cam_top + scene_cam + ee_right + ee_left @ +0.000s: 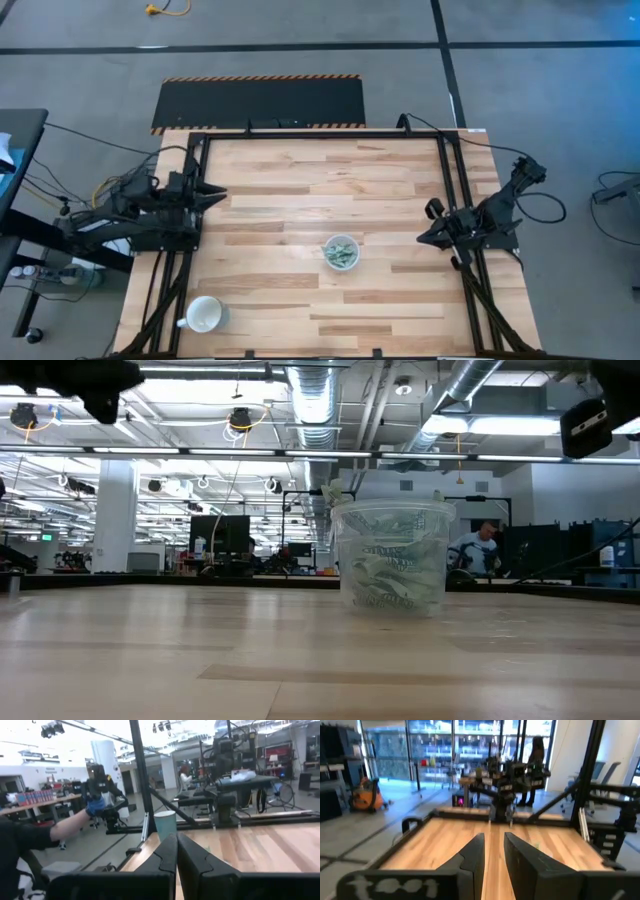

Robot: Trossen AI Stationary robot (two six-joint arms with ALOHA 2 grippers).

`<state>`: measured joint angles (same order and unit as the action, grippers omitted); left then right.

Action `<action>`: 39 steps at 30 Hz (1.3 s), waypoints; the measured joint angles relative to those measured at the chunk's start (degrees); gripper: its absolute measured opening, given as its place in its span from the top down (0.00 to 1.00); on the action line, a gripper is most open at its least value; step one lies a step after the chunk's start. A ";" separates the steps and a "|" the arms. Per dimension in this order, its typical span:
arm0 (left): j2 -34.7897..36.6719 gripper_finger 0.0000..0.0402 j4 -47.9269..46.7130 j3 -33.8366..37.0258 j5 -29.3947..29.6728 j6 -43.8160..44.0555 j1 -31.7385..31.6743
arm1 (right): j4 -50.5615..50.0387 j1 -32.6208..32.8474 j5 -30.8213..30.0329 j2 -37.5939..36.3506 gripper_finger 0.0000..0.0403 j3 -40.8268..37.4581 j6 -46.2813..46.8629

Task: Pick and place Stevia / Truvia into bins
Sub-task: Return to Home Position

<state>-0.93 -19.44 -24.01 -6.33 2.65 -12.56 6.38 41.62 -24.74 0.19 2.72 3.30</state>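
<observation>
Clear cup [390,510] upright, green sachets [395,572] jumbled inside, askew

low: cup [390,518] faced level, near | high: cup viewed from straight above, far | shared: cup, worktop [300,170]

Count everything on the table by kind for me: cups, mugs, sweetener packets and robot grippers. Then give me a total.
Clear plastic cup: 1
White mug: 1
Grippers: 2 (left gripper, right gripper)
Stevia sachets: piled inside the cup, too overlapped to count
Total: 4, not counting the sachets
</observation>
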 joint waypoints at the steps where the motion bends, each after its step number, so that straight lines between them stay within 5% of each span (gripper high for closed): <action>1: -0.02 0.85 0.02 0.91 0.00 0.11 0.00 | 0.11 0.00 0.21 -0.02 1.00 -0.38 0.55; 8: -0.04 0.85 6.58 7.56 0.00 0.60 0.00 | -0.30 0.00 1.09 -0.02 1.00 -2.12 5.02; 14: -0.04 0.85 9.06 11.37 -0.43 2.50 0.00 | 0.05 -0.02 7.59 -0.04 1.00 -2.10 7.15; 24: -0.02 0.85 27.59 23.09 -0.92 3.79 0.00 | -2.08 0.00 9.89 -0.04 1.00 -2.10 4.89; 39: -0.17 0.85 21.85 23.39 2.81 4.12 -0.02 | -3.98 -1.00 9.83 0.17 1.00 -2.05 3.65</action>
<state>-1.10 2.41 -0.62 -3.51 6.77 -12.57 2.39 40.62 -14.92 0.36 0.67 6.94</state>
